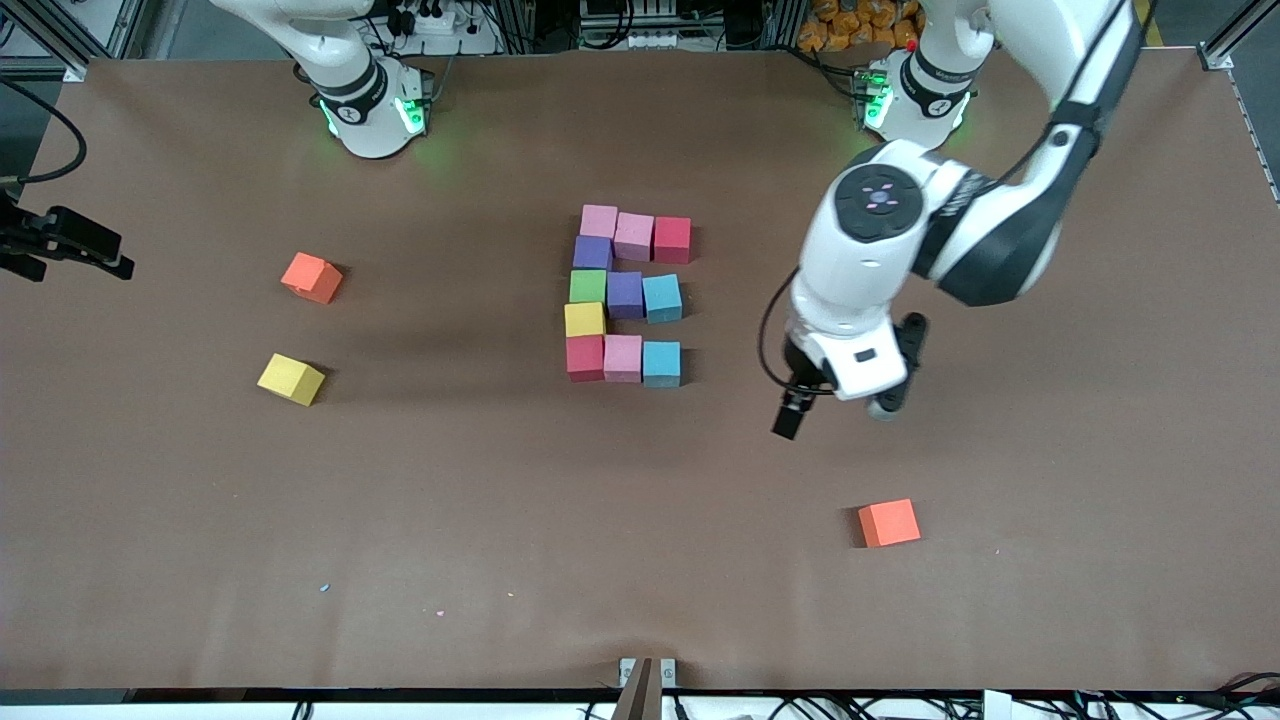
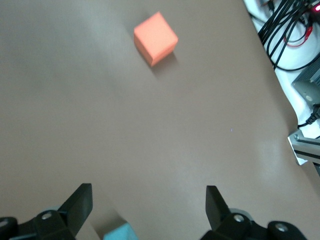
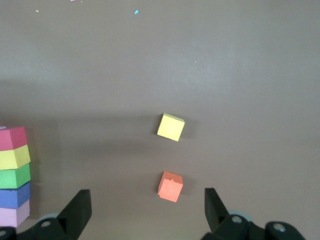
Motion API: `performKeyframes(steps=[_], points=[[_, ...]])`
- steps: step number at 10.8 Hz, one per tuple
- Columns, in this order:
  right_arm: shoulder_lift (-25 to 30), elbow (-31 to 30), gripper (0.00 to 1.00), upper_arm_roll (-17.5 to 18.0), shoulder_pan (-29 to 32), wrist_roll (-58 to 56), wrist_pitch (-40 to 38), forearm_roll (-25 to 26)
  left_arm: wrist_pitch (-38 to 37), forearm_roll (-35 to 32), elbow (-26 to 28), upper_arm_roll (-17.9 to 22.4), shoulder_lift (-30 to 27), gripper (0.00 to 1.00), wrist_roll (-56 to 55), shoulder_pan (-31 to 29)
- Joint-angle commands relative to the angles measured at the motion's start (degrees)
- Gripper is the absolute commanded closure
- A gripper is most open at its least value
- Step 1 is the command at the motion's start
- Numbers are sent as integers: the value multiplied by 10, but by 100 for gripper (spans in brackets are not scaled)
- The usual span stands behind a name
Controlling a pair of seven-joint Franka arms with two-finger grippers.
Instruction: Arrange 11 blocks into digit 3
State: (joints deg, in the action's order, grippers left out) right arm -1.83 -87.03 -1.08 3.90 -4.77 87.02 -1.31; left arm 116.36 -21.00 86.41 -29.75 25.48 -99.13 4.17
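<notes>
Eleven blocks lie touching in a blocky E-shaped digit 3 (image 1: 622, 296) at mid-table: a column of pink (image 1: 598, 221), purple, green (image 1: 588, 286), yellow and crimson, with three bars ending in crimson (image 1: 672, 240), light blue (image 1: 662, 298) and light blue (image 1: 661, 364). My left gripper (image 1: 868, 392) hangs open and empty over bare table toward the left arm's end of the figure; its own view (image 2: 149, 195) shows a light blue corner (image 2: 120, 234) at the edge. My right gripper (image 3: 147, 200) is open and empty, high up, at the edge of the front view; the figure's column (image 3: 15, 175) shows there.
Loose cubes lie apart from the figure: an orange one (image 1: 312, 277) (image 3: 170, 186) and a yellow one (image 1: 291, 379) (image 3: 171, 127) toward the right arm's end, another orange one (image 1: 889, 523) (image 2: 156, 38) nearer the front camera than my left gripper. My right gripper (image 1: 65, 243) juts in at the table's edge.
</notes>
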Motion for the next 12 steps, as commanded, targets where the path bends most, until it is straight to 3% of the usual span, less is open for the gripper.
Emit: performKeyframes(steps=[1, 3, 9, 12], points=[[-5, 11, 0, -2, -3, -2, -3, -3, -43, 10, 17, -7, -44, 0, 109, -45], [-4, 11, 0, -2, -3, -1, 11, -1, -65, 75, 17, -7, -79, 0, 222, -87], [2, 10, 0, -2, -7, 1, 21, 10, -138, 87, 17, -7, -123, 0, 481, -186], [2, 10, 0, -2, -7, 7, 21, 10, -153, 158, 16, -7, -151, 0, 645, -264]])
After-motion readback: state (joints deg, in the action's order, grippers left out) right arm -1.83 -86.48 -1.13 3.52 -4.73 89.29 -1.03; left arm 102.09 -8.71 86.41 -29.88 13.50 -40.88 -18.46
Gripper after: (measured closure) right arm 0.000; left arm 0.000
